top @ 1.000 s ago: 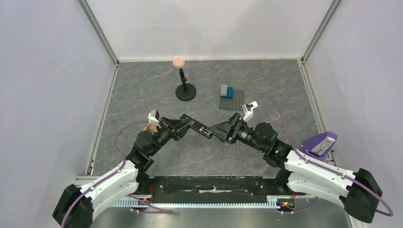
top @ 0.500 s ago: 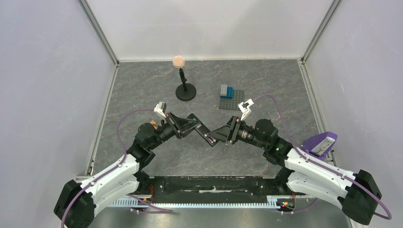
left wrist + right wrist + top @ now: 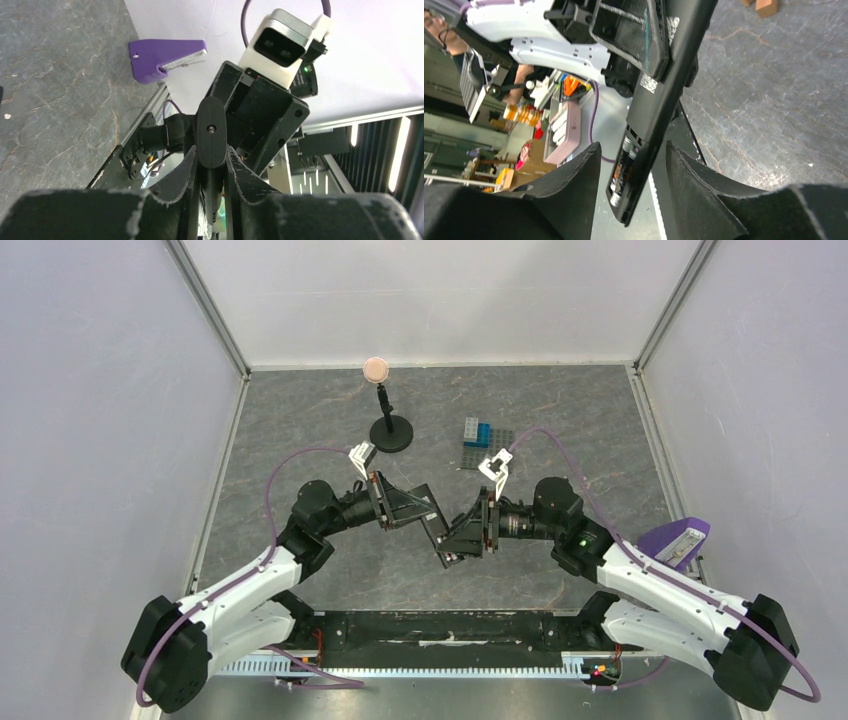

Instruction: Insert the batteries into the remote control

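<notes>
The remote control (image 3: 436, 527) is a long black bar held off the table between the two arms. My left gripper (image 3: 418, 506) is shut on its upper part; in the left wrist view the remote's rounded end (image 3: 211, 131) sticks out between the fingers (image 3: 186, 167). My right gripper (image 3: 631, 148) is open, its jaws on either side of the remote's lower end (image 3: 659, 100) with gaps on both sides. The two batteries (image 3: 624, 167) lie side by side in the open recess at that end. In the top view the right gripper (image 3: 462, 543) is at the remote's lower tip.
A black stand with a peach ball (image 3: 388, 430) is at the back centre. A grey studded baseplate with blue bricks (image 3: 489, 448) lies to its right. A purple holder (image 3: 674, 543) sits at the right edge. Small tan blocks (image 3: 766, 6) lie on the table.
Both wrists have turned and tilted the remote from a flat diagonal to a steeper angle. The left wrist has rolled and moved right; the right gripper has closed partway around the remote's lower end.
</notes>
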Robot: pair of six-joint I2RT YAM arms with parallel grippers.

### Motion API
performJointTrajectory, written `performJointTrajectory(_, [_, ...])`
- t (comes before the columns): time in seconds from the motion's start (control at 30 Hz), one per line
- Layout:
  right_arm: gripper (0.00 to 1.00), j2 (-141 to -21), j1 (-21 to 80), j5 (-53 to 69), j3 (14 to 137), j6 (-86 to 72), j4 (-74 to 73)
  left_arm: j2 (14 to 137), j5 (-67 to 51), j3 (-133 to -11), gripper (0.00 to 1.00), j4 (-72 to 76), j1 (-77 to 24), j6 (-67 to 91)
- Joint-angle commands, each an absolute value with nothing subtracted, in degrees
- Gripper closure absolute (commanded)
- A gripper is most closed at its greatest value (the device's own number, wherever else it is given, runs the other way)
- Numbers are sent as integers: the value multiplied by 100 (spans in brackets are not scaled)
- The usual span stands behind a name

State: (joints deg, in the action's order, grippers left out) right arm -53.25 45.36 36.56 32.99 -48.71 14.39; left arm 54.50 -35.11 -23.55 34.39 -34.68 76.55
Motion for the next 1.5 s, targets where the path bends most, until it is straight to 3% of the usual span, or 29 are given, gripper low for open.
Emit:
performJointTrajectory(0.0, [48, -5317, 4526, 4305, 3612, -4305, 1120, 5471, -4054, -2720, 98, 3649, -3452, 7163])
performJointTrajectory(0.23, [54, -5288, 4518, 4434, 3554, -4254, 1051, 5583, -4236, -2783, 98, 3651, -3446, 7009])
performJointTrajectory(0.47, [72, -5374, 4505, 4518, 3569, -4289, 1050, 5627, -4290, -2788, 98, 3693, -3447, 6979])
performJointTrajectory(0.7, [76, -5335, 4501, 4457, 3494, -4320, 1161, 5646, -4254, -2779, 98, 3728, -3448, 7018])
performJointTrajectory(0.8, [76, -5316, 4501, 4409, 3456, -4387, 1225, 5658, -4245, -2777, 98, 3727, -3446, 7023])
performJointTrajectory(0.97, [49, -5336, 4500, 4248, 3398, -4624, 1313, 5638, -4245, -2759, 98, 3735, -3446, 7003])
performJointTrajectory(1.03, [47, -5326, 4505, 4126, 3362, -4722, 1417, 5618, -4255, -2755, 98, 3699, -3450, 6980])
performJointTrajectory(1.27, [53, -5457, 4500, 3886, 3331, -5020, 1690, 5591, -4269, -2750, 98, 3605, -3448, 6867])
performJointTrajectory(1.47, [66, -5593, 4496, 3842, 3267, -5093, 1686, 5594, -4271, -2756, 98, 3579, -3450, 6848])
